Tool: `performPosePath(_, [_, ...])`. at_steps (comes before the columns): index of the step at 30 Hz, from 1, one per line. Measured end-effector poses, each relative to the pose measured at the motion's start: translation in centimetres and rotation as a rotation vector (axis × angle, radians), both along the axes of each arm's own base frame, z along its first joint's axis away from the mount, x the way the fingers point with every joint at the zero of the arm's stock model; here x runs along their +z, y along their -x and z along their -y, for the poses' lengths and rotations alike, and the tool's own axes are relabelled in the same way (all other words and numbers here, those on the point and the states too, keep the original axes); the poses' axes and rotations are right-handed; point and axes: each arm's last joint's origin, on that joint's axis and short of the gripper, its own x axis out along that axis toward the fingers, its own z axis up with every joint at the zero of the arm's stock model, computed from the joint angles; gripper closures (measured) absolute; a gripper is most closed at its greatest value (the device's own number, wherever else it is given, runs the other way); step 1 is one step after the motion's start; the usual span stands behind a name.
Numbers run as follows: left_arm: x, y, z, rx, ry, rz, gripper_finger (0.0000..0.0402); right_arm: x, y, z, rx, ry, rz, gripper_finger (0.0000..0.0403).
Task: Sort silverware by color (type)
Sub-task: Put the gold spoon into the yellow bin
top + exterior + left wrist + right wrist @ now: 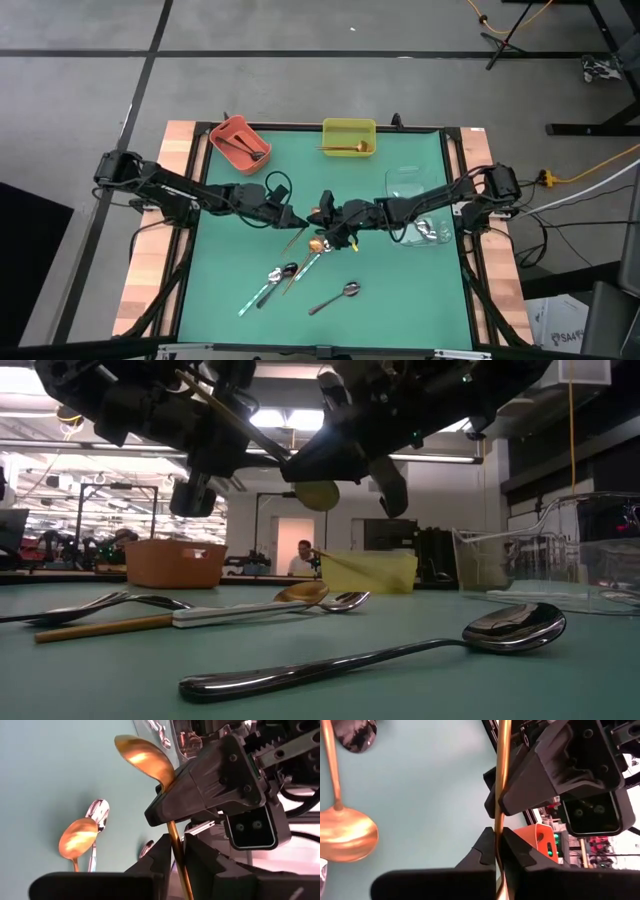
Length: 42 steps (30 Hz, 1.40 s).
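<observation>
Both grippers meet above the middle of the green mat, my left gripper (pixel 300 222) and my right gripper (pixel 328 224), each shut on one gold spoon (pixel 318 495) held in the air. Its bowl (pixel 142 755) shows in the left wrist view and its handle (pixel 501 780) in the right wrist view. Lying flat on the mat nearer the front are a gold spoon (pixel 300 592), a silver spoon with a white handle (pixel 260 610), a black spoon (pixel 100 603) and a dark shiny spoon (pixel 335 298). My left gripper pinches the gold spoon's handle (pixel 176 847) between its two fingers, farther from the bowl than the other gripper, with the fingers lying across the handle. The spoon is lifted clear of the mat and tilted, bowl end lower. My right gripper pinches the same spoon between its two fingers (pixel 485 847), at the handle near the neck just behind the bowl (pixel 167 802). Its fingers lie across the handle, facing the left gripper's. The spoon hangs clear of the table.
Along the far edge stand a red-orange bin (pixel 238 143) holding dark spoons and a yellow bin (pixel 348 137) holding a gold spoon. A clear bin (pixel 410 190) at the right holds silver spoons, under my right arm. A person shows far off in the room (pixel 303 557).
</observation>
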Motion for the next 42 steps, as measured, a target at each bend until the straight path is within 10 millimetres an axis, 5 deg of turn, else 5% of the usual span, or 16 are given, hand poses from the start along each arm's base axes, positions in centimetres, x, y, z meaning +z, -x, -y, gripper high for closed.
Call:
performPosePath(11, [-0.1, 0.1, -0.5, 0.019, -0.034, -0.013, 0.0358, -0.2, 0.1, -0.6, 0.039, -0.064, -0.017, 0.0402])
performPosePath(18, [-0.3, 0.1, -0.6, 0.034, -0.047, -0.039, 0.0358, -0.2, 0.6, -3.0, 0.104, -0.059, -0.027, 0.0402])
performPosePath(29, [-0.5, 0.2, -0.8, 0.014, -0.259, -0.039, 0.0358, 0.6, 1.2, -4.3, 0.022, -0.006, 0.012, 0.0402])
performPosePath(42, [-3.7, 2.2, -1.1, 0.031, -0.414, -0.441, 0.0358, 4.5, 2.8, -3.0, -0.085, 0.022, 0.078, 0.0402])
